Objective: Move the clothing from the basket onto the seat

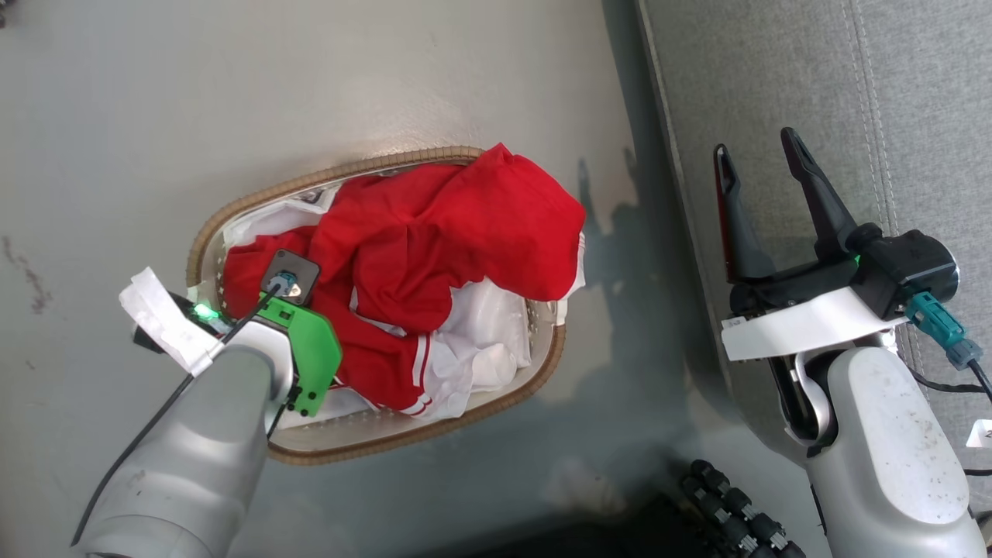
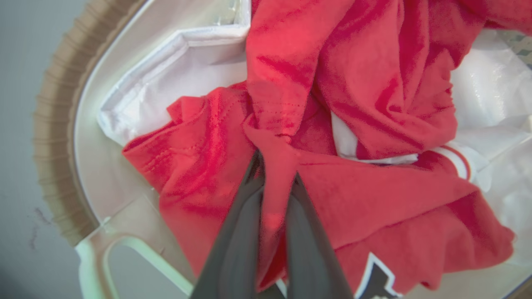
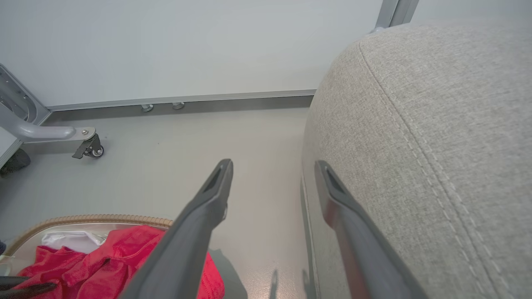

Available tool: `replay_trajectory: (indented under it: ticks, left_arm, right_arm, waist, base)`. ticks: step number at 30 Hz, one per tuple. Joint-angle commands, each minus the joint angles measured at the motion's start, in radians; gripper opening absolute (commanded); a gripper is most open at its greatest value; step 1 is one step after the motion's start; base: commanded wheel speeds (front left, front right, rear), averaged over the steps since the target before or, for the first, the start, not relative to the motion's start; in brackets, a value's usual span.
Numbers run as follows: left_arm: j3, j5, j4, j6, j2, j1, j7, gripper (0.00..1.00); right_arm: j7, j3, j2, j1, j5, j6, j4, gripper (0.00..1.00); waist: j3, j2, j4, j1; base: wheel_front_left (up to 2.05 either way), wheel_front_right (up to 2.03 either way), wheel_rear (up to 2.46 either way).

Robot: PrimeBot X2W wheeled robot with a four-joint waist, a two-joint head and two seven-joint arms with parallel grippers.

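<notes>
Clothing [image 1: 434,256], red, heaped in basket [image 2: 54,137], frame centre; one fold clenched in left end effector [image 2: 277,174]; advise lifting straight up until cloth clears rim, then toward seat [image 1: 775,77], upper right, near released, empty right end effector [image 1: 756,155].

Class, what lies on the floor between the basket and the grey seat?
Bare, shadowed floor; nothing lies between the basket and the seat, as the head view shows.

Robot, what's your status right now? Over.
Left hand shut on the clothing, in the basket. Right hand open, empty, by the seat. Nothing in the way.
</notes>
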Motion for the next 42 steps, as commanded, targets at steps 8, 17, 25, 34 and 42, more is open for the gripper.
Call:
replay_trajectory:
  ticks: [8,17,25,34,42]
  left_arm:
    - [-0.056,-0.067,-0.084,0.001,-0.031,0.022,-0.123,0.00]
    - [-0.084,-0.140,-0.212,0.001,-0.037,0.013,-0.186,0.00]
    - [-0.056,-0.123,-0.447,0.001,0.019,0.048,-0.188,0.00]
    - [-0.062,-0.082,-0.626,0.001,0.100,0.019,-0.188,0.00]
    - [-0.074,-0.113,-0.678,0.001,0.147,-0.036,-0.168,0.00]
  right_arm:
    - [-0.005,-0.028,-0.003,0.037,-0.037,-0.001,0.021,1.00]
    - [-0.005,-0.064,-0.003,0.099,-0.095,-0.001,0.038,1.00]
    - [-0.005,-0.092,-0.003,0.173,-0.132,-0.001,0.051,1.00]
    - [-0.005,-0.073,-0.004,0.272,-0.126,-0.001,0.067,1.00]
    - [-0.005,-0.032,-0.003,0.321,-0.115,-0.001,0.066,1.00]
  waist:
    - [-0.136,0.0000,0.057,0.0000]
    - [-0.312,0.0000,0.119,0.0000]
    - [-0.482,0.0000,0.154,0.0000]
    - [-0.655,0.0000,0.149,0.0000]
    - [-0.741,0.0000,0.129,0.0000]
  base:
    - [0.00,0.00,0.00]
    - [0.00,0.00,0.00]
    - [0.00,0.00,0.00]
    - [0.00,0.00,0.00]
    - [0.00,0.00,0.00]
